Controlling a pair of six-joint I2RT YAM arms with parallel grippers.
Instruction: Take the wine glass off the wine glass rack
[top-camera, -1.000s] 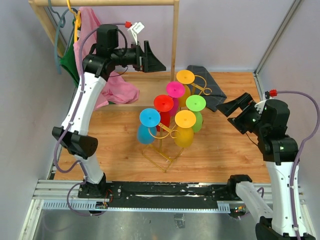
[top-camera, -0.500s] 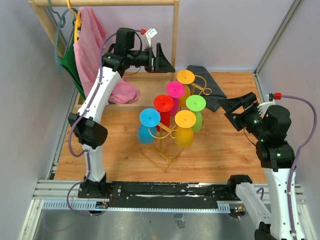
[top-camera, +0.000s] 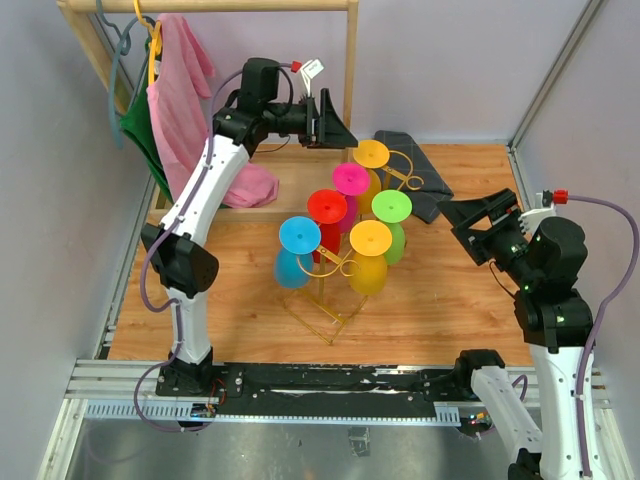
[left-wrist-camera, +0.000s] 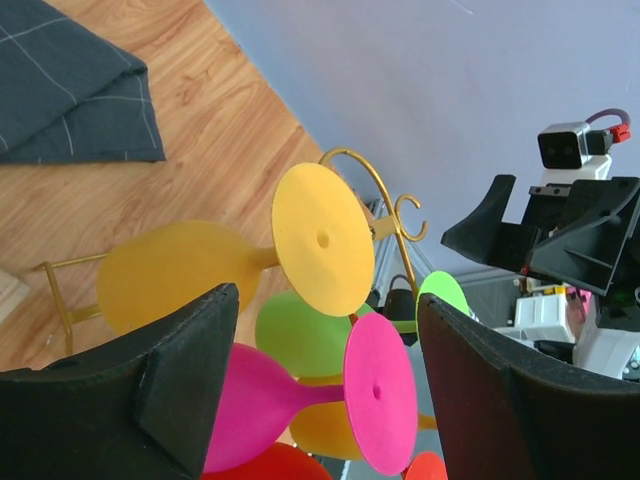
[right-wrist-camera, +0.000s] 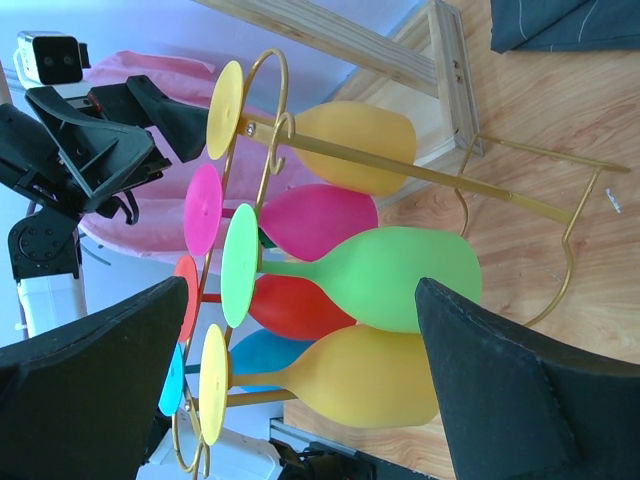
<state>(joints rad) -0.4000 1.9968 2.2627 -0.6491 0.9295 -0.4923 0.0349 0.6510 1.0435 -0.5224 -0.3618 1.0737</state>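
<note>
The gold wire wine glass rack (top-camera: 322, 312) stands mid-table with several coloured glasses hanging upside down: orange (top-camera: 371, 154), pink (top-camera: 350, 179), red (top-camera: 327, 207), green (top-camera: 391, 206), blue (top-camera: 299, 235), yellow (top-camera: 370, 238). My left gripper (top-camera: 335, 125) is open and empty, just behind and above the orange glass. In the left wrist view (left-wrist-camera: 330, 400) the orange foot (left-wrist-camera: 322, 240) and pink foot (left-wrist-camera: 380, 392) lie between the jaws, ahead of them. My right gripper (top-camera: 475, 215) is open and empty, right of the rack. The right wrist view (right-wrist-camera: 300, 400) faces the green glass (right-wrist-camera: 400, 278) and yellow glass (right-wrist-camera: 350, 390).
A wooden clothes rack (top-camera: 350, 60) stands at the back left with a pink cloth (top-camera: 180, 90) and a green cloth (top-camera: 135, 120) on it. A dark grey cloth (top-camera: 410, 150) lies at the back right. Walls close in the left, back and right sides.
My left gripper has swung right, from over the clothes rack base to just behind the orange glass. My right gripper has edged up.
</note>
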